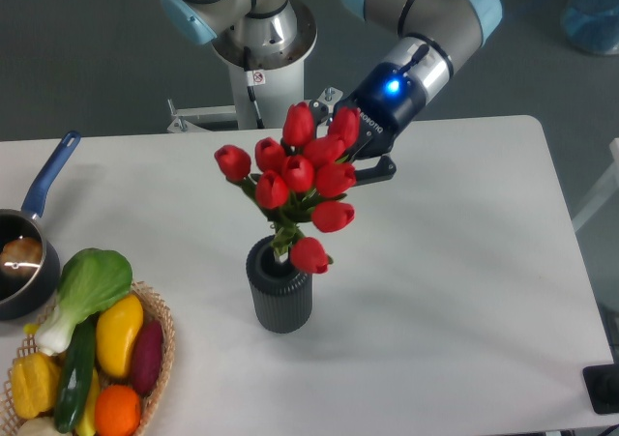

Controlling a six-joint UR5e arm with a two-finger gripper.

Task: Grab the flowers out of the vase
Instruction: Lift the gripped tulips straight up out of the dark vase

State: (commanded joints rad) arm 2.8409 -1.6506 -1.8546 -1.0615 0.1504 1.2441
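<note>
Gripping the flowers [300, 180] near their heads at frame centre, my tool [360, 158] clenches a light, floppy bunch whose stem ends barely sit in the vase [279, 286], so I judge they may sway.

A white table [464, 291] fills most of the view, with dark grey floor beyond its far edge. At the near left corner sits a woven wicker basket [166, 332], cut off by the frame's lower edge, heaped with toy produce: a green-leafed, white-stemmed bok choy [85, 286] lies on top toward the far side, a yellow pepper [120, 322] next to a dark purple sweet potato [152, 327], a dark green cucumber [72, 373], an orange [120, 409] and another yellow piece [31, 383] at the left. Farther back on the left edge stands a dark saucepan [19, 262] with a blue handle [50, 177] pointing away; something pale brown lies inside it.
</note>
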